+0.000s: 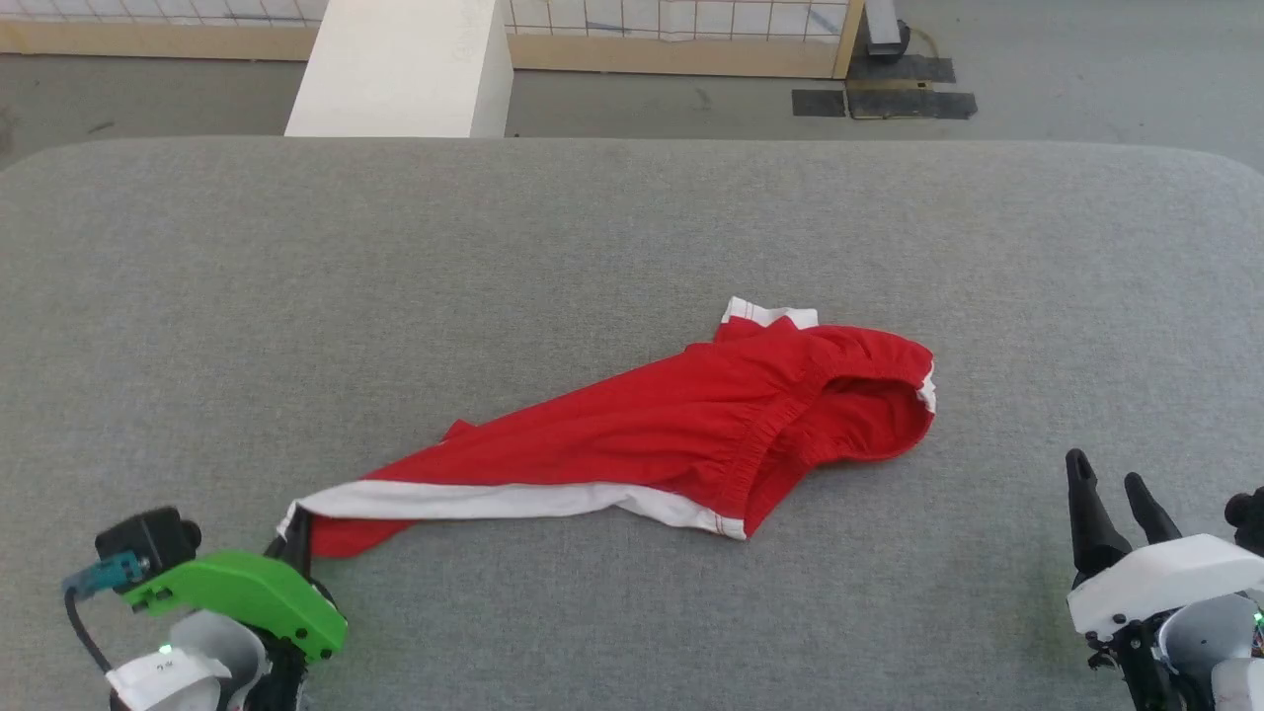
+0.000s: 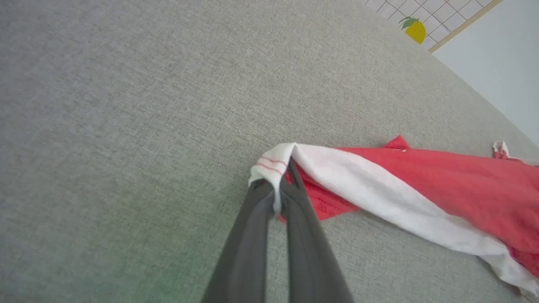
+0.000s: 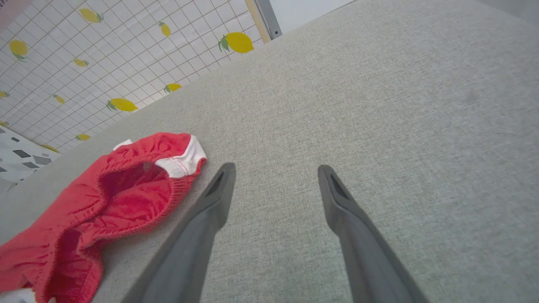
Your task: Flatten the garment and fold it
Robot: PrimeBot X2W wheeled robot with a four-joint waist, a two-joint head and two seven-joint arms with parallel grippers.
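Head view looks down on a pair of bright red soft fabric shorts with white side stripes and a gathered elastic waistband [image 1: 632,434], lying crumpled and drawn out diagonally across the middle of a wide grey cloth-covered table [image 1: 632,217]. The left gripper [image 1: 296,533], two long dark fingers under a green housing [image 1: 247,592], sits at the near-left end of the shorts, at a leg hem. Left wrist view makes the grip plain: the jaws are pinched tight on the white hem band [image 2: 271,166], which bunches over the fingertips. Holding a corner like this suits pulling the cloth out straight. The right gripper [image 1: 1106,472] hovers over bare table at the near right, jaws spread wide and holding nothing. In right wrist view the open waistband lies just left of its fingers, not touching them. Flattening looks barely begun: the waistband gapes and the legs lie twisted together. The right gripper probably needs the waistband end next, so both arms can tension the shorts.
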